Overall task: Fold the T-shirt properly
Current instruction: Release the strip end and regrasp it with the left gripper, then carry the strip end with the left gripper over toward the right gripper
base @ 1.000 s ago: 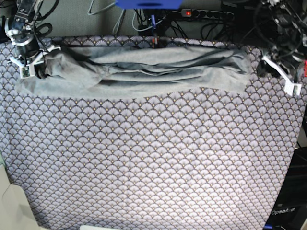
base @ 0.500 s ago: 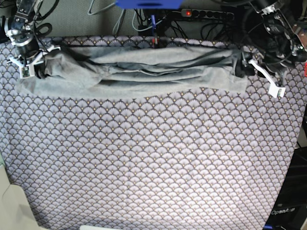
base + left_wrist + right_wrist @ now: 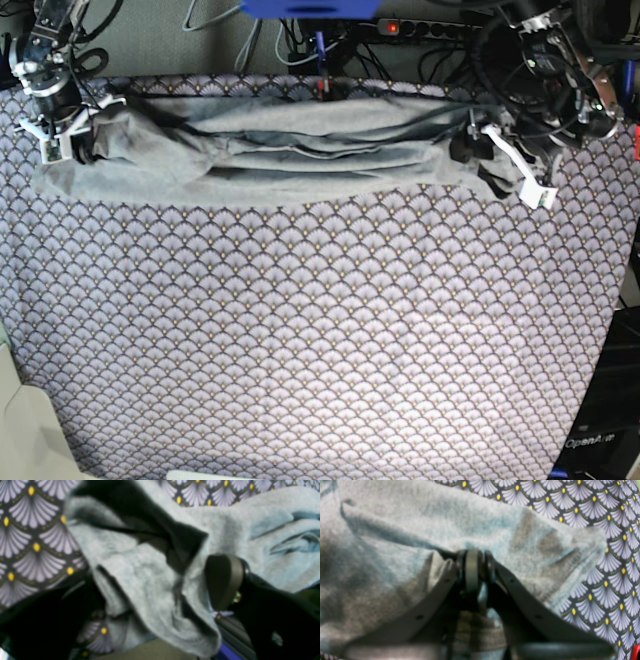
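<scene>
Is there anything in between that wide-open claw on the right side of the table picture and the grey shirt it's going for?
Nothing visible. The left gripper is open and already at the end of the T-shirt; the wrist view shows the grey fabric lying between its fingers, with only the patterned cloth beneath.

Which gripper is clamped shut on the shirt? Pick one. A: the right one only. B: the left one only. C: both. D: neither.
A: the right gripper pinches a fold of the shirt, while the left gripper stands wide open at the other end.
</scene>
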You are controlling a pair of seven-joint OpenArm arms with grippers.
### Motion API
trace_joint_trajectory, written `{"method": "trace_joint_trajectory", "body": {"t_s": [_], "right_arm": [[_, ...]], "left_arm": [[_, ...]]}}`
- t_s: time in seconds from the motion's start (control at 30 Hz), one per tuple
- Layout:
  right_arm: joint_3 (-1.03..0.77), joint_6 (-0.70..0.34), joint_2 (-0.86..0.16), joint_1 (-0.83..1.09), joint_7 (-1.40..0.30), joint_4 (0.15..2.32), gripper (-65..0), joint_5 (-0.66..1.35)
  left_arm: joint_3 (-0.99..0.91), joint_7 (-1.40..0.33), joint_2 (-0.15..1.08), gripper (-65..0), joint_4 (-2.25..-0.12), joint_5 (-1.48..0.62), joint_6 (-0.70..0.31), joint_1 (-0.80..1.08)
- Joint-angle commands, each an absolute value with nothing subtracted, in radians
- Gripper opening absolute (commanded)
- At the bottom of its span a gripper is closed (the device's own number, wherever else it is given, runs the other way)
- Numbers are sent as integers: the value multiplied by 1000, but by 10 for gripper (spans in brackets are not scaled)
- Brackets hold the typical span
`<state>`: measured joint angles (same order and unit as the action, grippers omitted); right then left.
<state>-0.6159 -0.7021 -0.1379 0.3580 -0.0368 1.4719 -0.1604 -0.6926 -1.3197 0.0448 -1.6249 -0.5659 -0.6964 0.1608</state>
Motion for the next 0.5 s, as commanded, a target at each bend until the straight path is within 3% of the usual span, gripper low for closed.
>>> {"method": "trace_joint_trajectory", "body": {"t_s": [0.0, 0.23, 0.3, 0.37, 0.47], "right_arm": [[-622, -698, -153, 357, -13, 1489, -620, -150], [-624, -698, -154, 357, -13, 1489, -620, -150], [-624, -698, -154, 357, -13, 1489, -620, -150], [-624, -698, -154, 357, -13, 1489, -620, -150], [-624, -698, -154, 357, -13, 1489, -620, -150]], "left_arm": [[-699, -1308, 53, -119, -1639, -581, -698, 156], [-700, -1308, 54, -123, -1639, -513, -698, 160], [-696, -1308, 53, -168, -1639, -503, -698, 166], [-694, -1308, 50, -308, -1641, -506, -698, 170], [-694, -1308, 30, -597, -1641, -498, -698, 162]]}}
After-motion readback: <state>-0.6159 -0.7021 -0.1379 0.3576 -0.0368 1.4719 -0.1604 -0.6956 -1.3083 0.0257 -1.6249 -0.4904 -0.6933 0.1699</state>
